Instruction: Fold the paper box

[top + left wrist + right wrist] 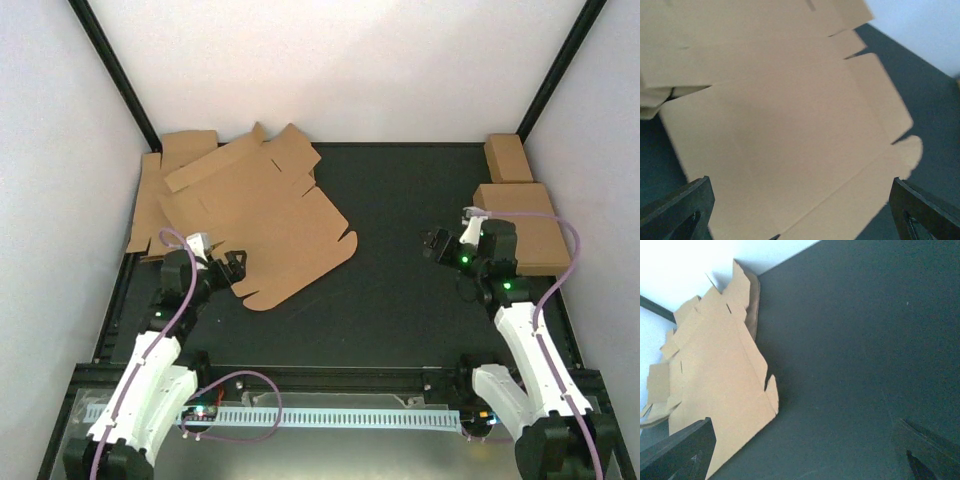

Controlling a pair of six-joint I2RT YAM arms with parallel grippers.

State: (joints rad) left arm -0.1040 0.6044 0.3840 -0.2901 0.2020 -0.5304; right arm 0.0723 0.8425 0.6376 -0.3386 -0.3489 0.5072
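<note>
Top view: paper box (270, 215) lies flat and unfolded at bench (400, 300) far-left corner, partly covering other cardboard sheets (150, 205).
Left claw (232, 268) released at box's near edge, contact unclear.
Right claw (435, 245) released, well apart from box.
Left wrist: box fills frame, edges cut off.
Right wrist: box sharp, partly cut off.

A flat black tabletop (400, 300) carries a brown die-cut cardboard sheet (270, 220) at its far left, overlapping more flat brown sheets (160, 200). A small oblong brown box (508, 158) and a wider brown box (525, 225) sit far right.
</note>
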